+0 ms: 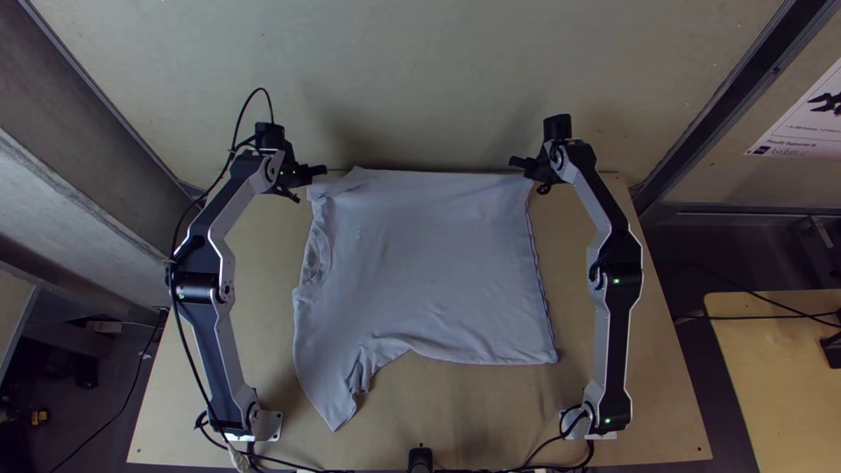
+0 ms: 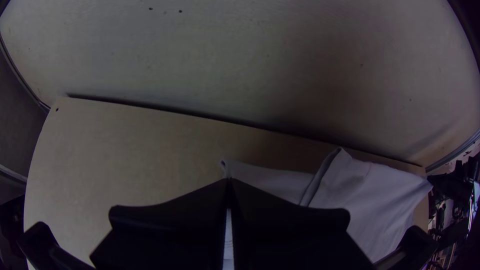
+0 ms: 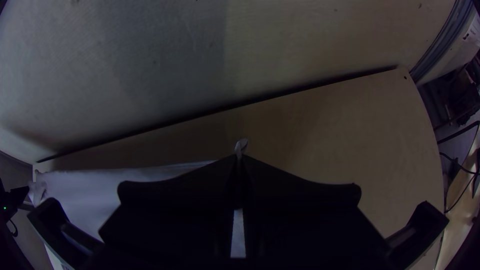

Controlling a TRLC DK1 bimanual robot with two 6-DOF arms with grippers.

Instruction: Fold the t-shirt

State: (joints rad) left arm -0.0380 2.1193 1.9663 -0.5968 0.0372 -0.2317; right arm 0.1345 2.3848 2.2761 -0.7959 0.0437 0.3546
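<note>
Left gripper (image 1: 309, 180), right gripper (image 1: 531, 172), pinching t-shirt (image 1: 429, 263) corners

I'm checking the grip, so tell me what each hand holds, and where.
The shirt, by its far corners: left hand on the far left corner, right hand on the far right.

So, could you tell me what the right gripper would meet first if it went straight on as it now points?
Beyond the t-shirt corner the right gripper holds, probably the wooden table, though depth is unclear.
</note>
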